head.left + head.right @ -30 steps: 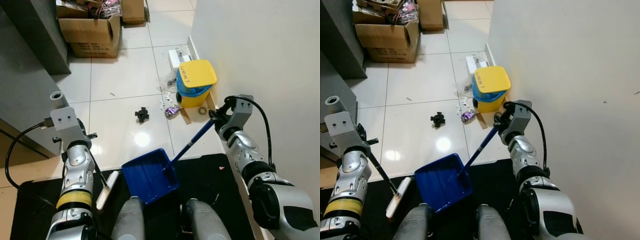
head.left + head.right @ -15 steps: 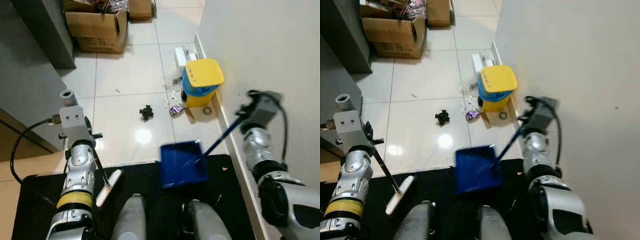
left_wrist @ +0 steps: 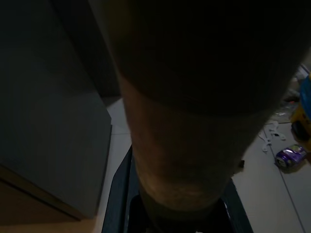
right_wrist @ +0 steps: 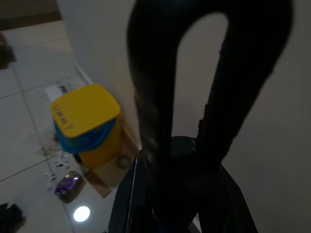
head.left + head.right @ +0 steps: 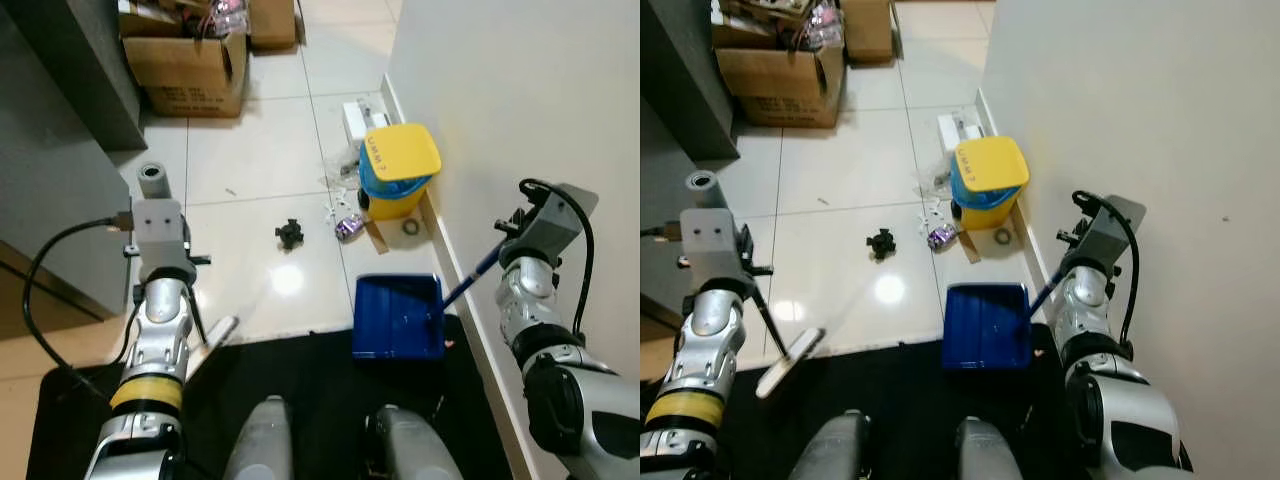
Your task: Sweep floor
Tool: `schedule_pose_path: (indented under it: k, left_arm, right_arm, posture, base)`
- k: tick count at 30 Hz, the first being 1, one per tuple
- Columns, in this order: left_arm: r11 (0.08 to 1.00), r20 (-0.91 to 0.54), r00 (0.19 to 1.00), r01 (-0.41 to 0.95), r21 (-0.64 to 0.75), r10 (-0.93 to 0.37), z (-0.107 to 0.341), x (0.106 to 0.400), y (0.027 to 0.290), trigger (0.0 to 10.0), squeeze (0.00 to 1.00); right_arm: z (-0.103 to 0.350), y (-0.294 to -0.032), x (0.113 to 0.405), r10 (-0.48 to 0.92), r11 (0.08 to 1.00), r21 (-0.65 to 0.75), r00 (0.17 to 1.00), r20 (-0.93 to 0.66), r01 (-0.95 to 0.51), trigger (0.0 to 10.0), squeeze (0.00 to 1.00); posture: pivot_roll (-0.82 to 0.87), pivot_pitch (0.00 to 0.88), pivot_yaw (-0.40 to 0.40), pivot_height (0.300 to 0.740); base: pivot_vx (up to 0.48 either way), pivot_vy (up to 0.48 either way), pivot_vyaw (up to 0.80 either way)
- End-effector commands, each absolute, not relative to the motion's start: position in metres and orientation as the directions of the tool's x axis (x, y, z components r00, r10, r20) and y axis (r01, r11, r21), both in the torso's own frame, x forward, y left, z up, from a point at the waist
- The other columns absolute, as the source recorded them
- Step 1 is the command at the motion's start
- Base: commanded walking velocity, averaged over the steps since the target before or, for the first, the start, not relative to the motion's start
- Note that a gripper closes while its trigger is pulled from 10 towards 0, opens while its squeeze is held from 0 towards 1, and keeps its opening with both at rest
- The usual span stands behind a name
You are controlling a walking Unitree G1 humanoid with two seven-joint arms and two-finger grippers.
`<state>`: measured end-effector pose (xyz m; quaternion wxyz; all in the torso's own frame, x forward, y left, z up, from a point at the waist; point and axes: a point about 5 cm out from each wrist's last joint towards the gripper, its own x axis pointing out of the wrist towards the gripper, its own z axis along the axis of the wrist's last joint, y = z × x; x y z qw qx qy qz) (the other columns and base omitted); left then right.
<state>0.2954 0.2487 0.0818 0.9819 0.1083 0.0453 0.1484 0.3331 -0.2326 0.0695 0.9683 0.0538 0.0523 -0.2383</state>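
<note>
Currently right claw (image 4: 194, 160) grips the dustpan (image 5: 398, 317) by its handle, pan on the floor edge by the wall. Left claw (image 5: 160, 290) holds the brush (image 5: 790, 361); both probably light, stiff plastic, best held mid-handle.

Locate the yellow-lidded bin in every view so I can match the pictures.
Left eye view: yellow-lidded bin upper right of centre, against the wall.
Right eye view: bin upper centre, against the wall.
Left wrist view: a blue and yellow sliver at the right edge.
Right wrist view: bin left of centre.
Shared landmark: purple wrapper on the floor beside it.
</note>
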Motion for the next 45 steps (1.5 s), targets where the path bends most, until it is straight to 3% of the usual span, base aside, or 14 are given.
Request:
schedule_pose_path:
  k: [1, 24, 45]
  left_arm:
    - [0.926, -0.025, 0.956, -0.278, 0.256, 0.294, 0.086, 0.295, 0.252, 10.0, 0.0]
    - [0.936, -0.025, 0.963, -0.255, 0.245, 0.269, 0.088, 0.301, 0.25, 10.0, 0.0]
    - [0.923, -0.031, 0.964, -0.244, 0.298, 0.265, 0.092, 0.309, 0.256, 10.0, 0.0]
  right_arm:
    - [0.07, -0.239, 0.331, -0.497, 0.857, 0.091, 0.86, -0.119, 0.508, 10.0, 0.0]
    - [0.066, -0.246, 0.324, -0.568, 0.805, 0.105, 0.81, -0.145, 0.583, 10.0, 0.0]
    - [0.067, -0.256, 0.323, -0.6, 0.776, 0.123, 0.784, -0.159, 0.618, 10.0, 0.0]
  posture:
    - [0.12, 0.1, -0.051, 0.74]
    - [0.12, 0.094, -0.034, 0.74]
    - [0.12, 0.103, -0.023, 0.74]
  base:
    - [0.48, 0.0, 0.0]
    - [0.474, 0.0, 0.0]
    - [0.0, -0.02, 0.0]
